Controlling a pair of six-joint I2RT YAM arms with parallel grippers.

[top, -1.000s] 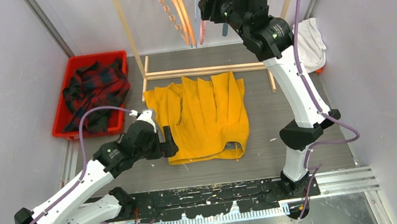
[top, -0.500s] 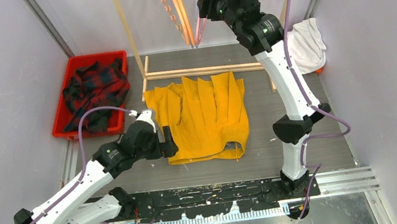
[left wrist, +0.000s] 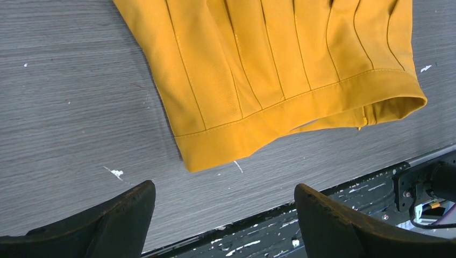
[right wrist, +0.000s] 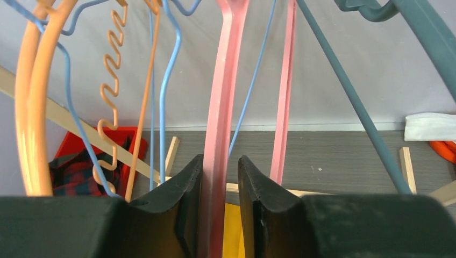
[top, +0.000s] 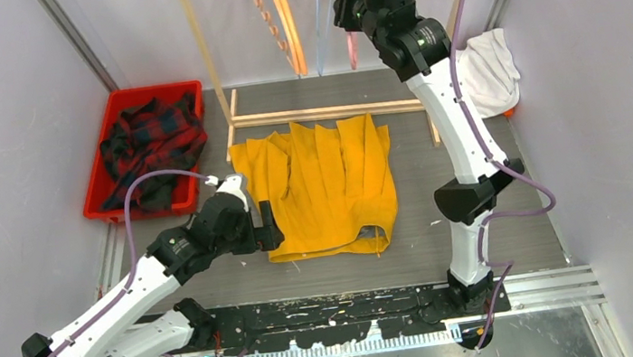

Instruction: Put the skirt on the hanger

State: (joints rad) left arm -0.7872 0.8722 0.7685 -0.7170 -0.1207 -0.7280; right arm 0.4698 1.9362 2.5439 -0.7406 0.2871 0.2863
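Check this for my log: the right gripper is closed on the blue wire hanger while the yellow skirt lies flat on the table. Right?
Not quite. The right wrist view shows the right gripper closing on the pink hanger, not the blue wire one. The yellow skirt does lie flat on the table.

Skirt (top: 321, 187) flat on table (top: 422, 175) centre, waistband toward near edge. Left gripper (top: 267, 225) just beside its near-left corner. Bin (top: 98, 169) at far-left corner, plaid garment (top: 149, 144) in it. Rack base (top: 323, 112) behind skirt; hangers (right wrist: 226, 86) above, right gripper (right wrist: 219, 209) among them. Cloth (top: 491, 70) at far-right edge.
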